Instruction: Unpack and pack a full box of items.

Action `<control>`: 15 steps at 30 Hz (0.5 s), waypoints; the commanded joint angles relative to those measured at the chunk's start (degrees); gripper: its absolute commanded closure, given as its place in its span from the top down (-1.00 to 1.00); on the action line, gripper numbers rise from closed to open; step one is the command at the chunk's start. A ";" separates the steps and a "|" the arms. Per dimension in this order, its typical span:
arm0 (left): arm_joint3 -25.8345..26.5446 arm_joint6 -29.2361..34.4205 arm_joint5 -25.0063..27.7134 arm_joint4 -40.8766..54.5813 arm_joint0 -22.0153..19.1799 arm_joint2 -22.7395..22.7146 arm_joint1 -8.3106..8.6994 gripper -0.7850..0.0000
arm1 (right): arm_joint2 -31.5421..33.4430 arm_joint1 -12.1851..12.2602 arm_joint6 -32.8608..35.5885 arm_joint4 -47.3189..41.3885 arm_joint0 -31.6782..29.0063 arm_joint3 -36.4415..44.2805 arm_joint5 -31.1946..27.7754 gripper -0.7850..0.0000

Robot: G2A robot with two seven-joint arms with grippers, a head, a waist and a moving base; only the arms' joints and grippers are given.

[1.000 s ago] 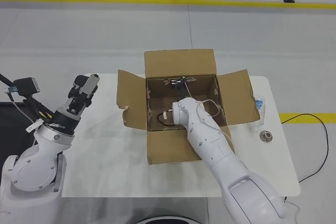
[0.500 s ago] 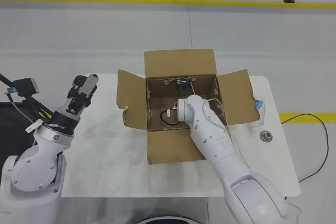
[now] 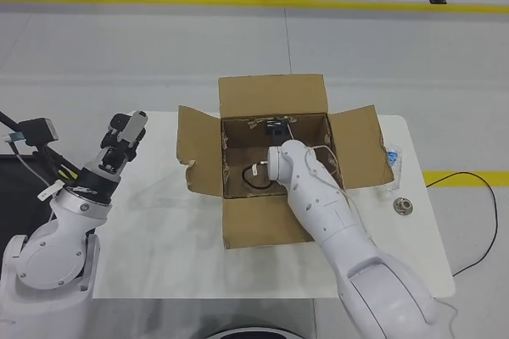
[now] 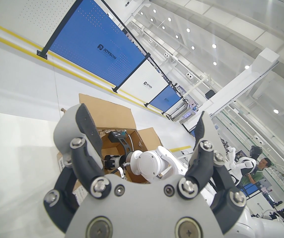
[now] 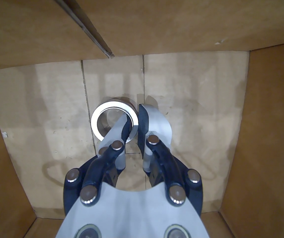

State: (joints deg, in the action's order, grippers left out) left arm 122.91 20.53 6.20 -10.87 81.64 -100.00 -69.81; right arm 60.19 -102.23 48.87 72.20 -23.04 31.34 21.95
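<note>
An open cardboard box (image 3: 271, 227) stands in the middle of the white table (image 3: 170, 254), all flaps folded out. My right arm (image 3: 322, 203) reaches down into it. Inside, my right gripper (image 5: 133, 118) is shut on the rim of a shiny metal ring (image 5: 99, 116), one finger through the hole and the other outside, near the box floor (image 5: 194, 95). My right wrist's black camera with its cable (image 3: 276, 127) is near the far wall of the box. My left gripper (image 4: 143, 122) is held up over the table's left edge, open and empty, pointing toward the box (image 4: 112, 110).
A small round metal part (image 3: 401, 205) and a clear plastic packet (image 3: 393, 157) lie on the table right of the box. The box walls (image 5: 268, 125) stand close around the right gripper. Bare tabletop lies between the left arm and the box.
The right arm's wrist has shifted a little to the right and farther into the box. The left arm has kept still.
</note>
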 commanded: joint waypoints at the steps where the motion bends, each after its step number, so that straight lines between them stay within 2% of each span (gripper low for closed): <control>1: 0.00 -0.01 -0.02 0.03 -0.01 0.00 0.04 1.00 | 0.12 -0.05 -0.43 -0.16 0.09 -0.10 0.22 -1.00; 9: 0.00 -0.17 0.02 0.11 -0.06 0.02 0.20 1.00 | 0.79 0.41 -1.04 0.41 -0.89 3.52 -1.73 -1.00; 15: -0.02 -0.08 -0.16 0.26 -0.28 0.24 0.32 1.00 | 2.35 2.27 2.91 3.87 -5.40 15.02 -6.25 -1.00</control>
State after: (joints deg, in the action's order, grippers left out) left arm 122.92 20.41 6.10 -10.68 81.42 -99.81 -69.51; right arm 62.16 -100.32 50.86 75.40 -27.40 43.59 16.36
